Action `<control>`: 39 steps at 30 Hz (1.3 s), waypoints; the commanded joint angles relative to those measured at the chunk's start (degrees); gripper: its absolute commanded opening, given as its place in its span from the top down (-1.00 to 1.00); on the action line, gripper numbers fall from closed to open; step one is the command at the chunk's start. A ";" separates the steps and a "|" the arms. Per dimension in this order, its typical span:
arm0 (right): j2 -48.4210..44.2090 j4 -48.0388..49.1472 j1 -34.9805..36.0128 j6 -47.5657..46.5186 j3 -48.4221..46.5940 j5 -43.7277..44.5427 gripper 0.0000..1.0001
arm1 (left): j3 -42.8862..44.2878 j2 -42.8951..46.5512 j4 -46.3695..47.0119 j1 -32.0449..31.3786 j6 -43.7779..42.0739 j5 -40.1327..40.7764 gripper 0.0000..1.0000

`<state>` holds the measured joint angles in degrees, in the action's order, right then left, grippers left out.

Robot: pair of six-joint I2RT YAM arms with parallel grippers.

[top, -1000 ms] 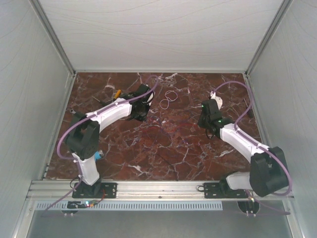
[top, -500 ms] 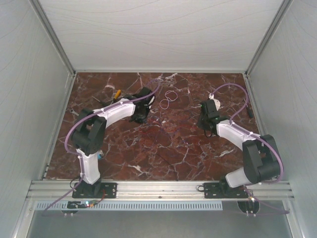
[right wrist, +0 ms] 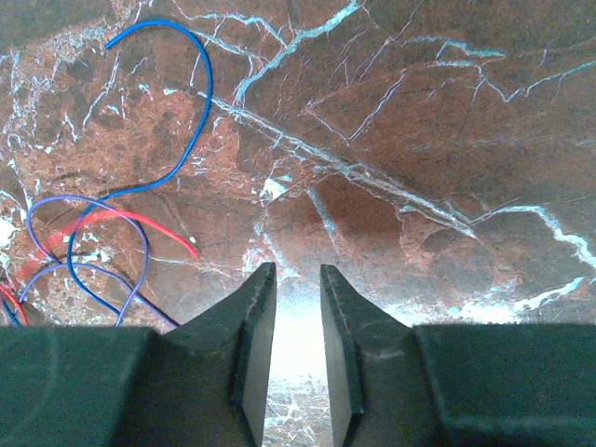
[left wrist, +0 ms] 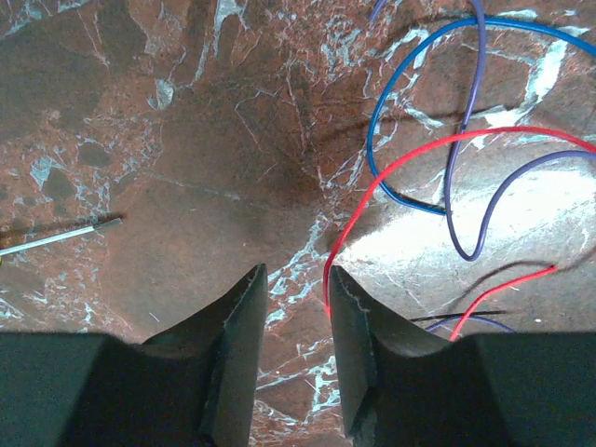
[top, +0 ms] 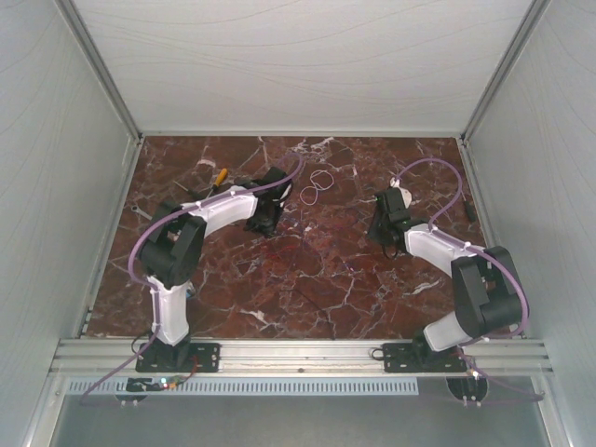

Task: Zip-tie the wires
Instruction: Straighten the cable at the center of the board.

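Wires (left wrist: 421,182) loose on desk (top: 326,289); both end effectors empty.
Top: left end effector (top: 265,220) sits left of the wires, right end effector (top: 383,231) right of them; strands barely resolved. Left wrist: fingers slightly parted, a red strand end just beside one tip. Right wrist: fingers narrowly parted, the wires off to their left.

Readable text: none, in all three views.
Table (top: 307,279): marble veining only, no label.
Wires (left wrist: 450,186): no print legible.
Arm shells (top: 220,209): no brand or number legible.
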<state>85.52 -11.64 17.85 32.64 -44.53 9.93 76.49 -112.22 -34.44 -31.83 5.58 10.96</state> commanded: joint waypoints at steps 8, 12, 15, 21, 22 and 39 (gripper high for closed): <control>-2.52 1.19 -0.51 0.74 0.06 1.37 0.41 | 1.02 2.51 -0.06 0.02 0.80 0.13 -0.18; -4.18 1.33 -0.52 0.80 0.62 2.33 0.40 | 0.40 4.11 0.40 0.04 0.59 0.39 -0.47; -5.83 1.60 -0.49 0.62 1.23 2.74 0.38 | -0.04 5.30 0.59 0.02 0.41 1.06 -0.63; -10.69 4.13 -0.12 -0.66 2.63 -1.04 0.33 | -1.26 8.58 1.41 0.02 0.21 3.25 -0.99; -11.66 5.21 0.23 -1.07 3.02 -2.53 0.32 | -1.52 9.36 1.66 0.02 0.28 3.68 -0.99; -3.27 12.10 12.82 -4.65 -8.53 -10.89 0.16 | -7.83 21.66 6.09 0.02 1.23 7.13 -0.88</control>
<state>78.13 -2.44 29.43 28.62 -48.75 1.23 69.14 -93.71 -31.38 -31.83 6.22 16.49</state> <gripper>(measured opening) 0.418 0.948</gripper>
